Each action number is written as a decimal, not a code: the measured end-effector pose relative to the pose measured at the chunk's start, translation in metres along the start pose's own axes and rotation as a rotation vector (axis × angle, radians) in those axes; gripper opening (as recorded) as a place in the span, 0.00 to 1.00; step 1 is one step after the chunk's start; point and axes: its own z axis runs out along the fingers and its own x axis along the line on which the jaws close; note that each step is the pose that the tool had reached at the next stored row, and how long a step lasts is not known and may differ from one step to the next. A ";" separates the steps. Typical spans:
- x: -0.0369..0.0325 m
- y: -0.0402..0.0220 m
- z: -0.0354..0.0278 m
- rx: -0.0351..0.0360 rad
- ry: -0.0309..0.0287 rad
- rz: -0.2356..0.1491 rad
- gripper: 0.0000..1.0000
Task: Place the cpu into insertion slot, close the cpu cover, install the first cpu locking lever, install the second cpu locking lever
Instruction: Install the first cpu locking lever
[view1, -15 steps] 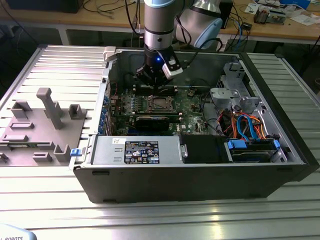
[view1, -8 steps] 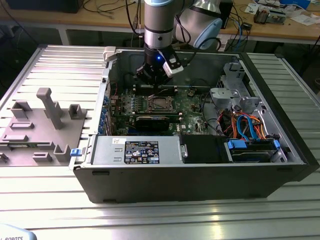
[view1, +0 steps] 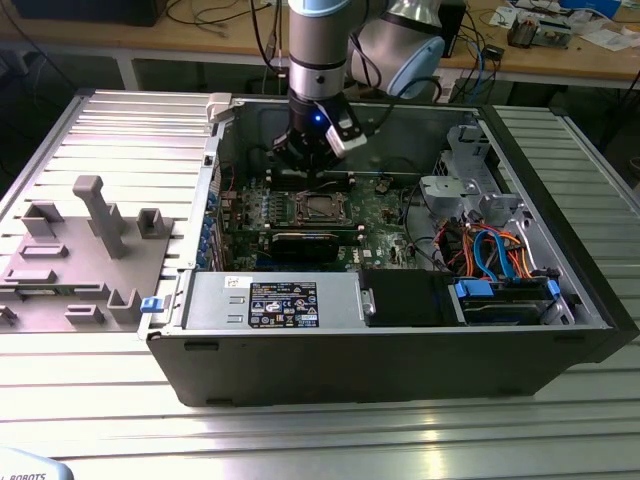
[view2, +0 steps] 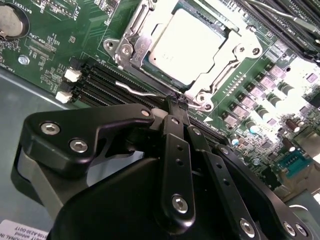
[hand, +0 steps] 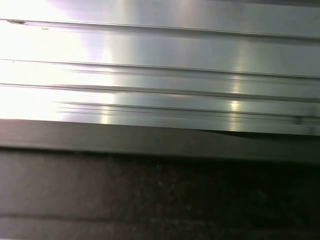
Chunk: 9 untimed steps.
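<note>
Claw (view2: 177, 102) lowered, fingers together.

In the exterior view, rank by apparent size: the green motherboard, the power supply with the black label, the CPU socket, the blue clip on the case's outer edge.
1. Power supply
2. Motherboard, partly hidden by the arm, so its order with the power supply is uncertain
3. CPU socket
4. Blue clip

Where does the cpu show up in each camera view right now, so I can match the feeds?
Exterior view: the cpu sits in the socket on the green motherboard, just below the end effector.
Second wrist view: the cpu lies under the cpu cover, beyond the end effector.
First wrist view: ribbed metal surface and a dark edge; no cpu here.
Shared landmark: the green motherboard.
</note>
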 end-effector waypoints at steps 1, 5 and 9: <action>-0.0004 0.0000 0.0006 0.0000 0.0000 0.000 0.11; -0.0050 -0.0003 0.0033 0.0000 0.0001 0.000 0.11; -0.0108 -0.0006 0.0054 0.0000 0.0003 0.000 0.11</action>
